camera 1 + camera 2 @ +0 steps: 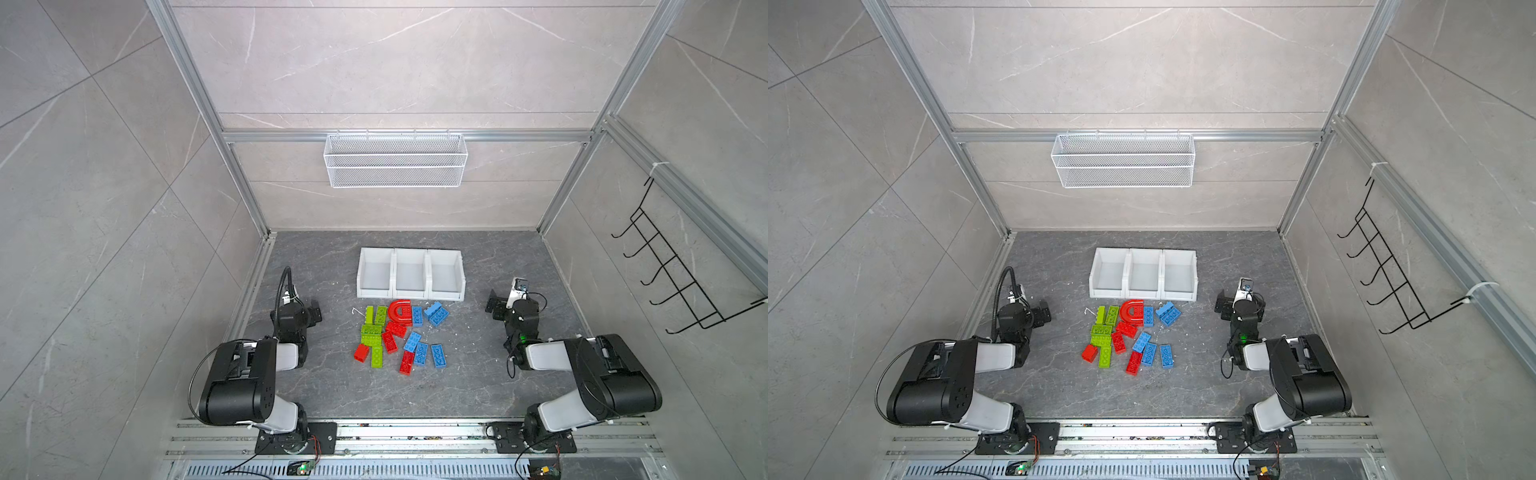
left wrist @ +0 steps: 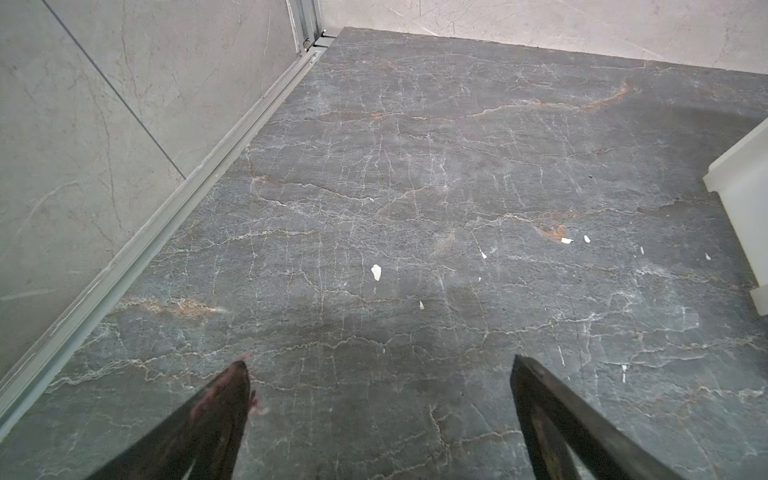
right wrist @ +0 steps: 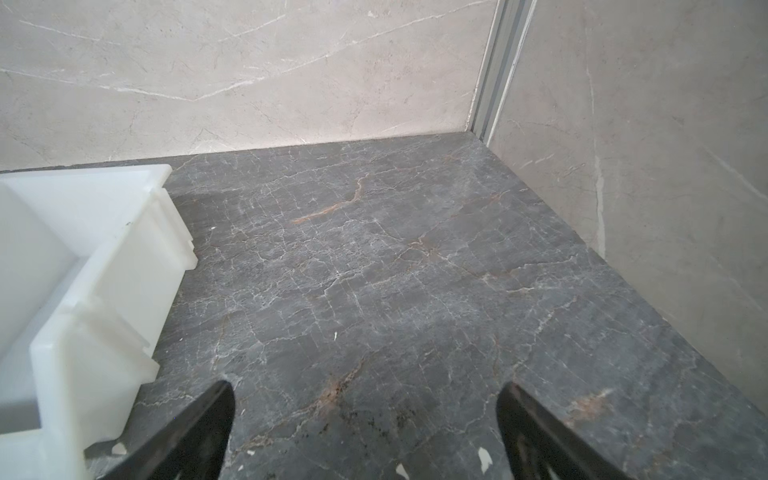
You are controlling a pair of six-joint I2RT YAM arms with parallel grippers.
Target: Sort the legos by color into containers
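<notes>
The legos (image 1: 399,336) (image 1: 1133,336) lie in a loose pile on the dark floor: lime green bricks (image 1: 372,332) on the left, blue ones (image 1: 435,313) on the right, red ones mixed between. A red arch (image 1: 400,311) sits at the pile's far edge. Just behind stand the three joined white containers (image 1: 410,294) (image 1: 1144,296), all empty. My left gripper (image 1: 316,311) (image 2: 379,360) hovers left of the pile, open over bare floor. Right of the pile, my right gripper (image 1: 494,305) (image 3: 366,385) is open too, beside a container wall (image 3: 104,270).
A white wire mesh basket (image 1: 395,160) hangs on the back wall. A black hook rack (image 1: 681,274) hangs on the right wall. Small white flecks (image 2: 376,272) dot the floor. An aluminium rail (image 1: 415,432) with the arm bases runs along the front.
</notes>
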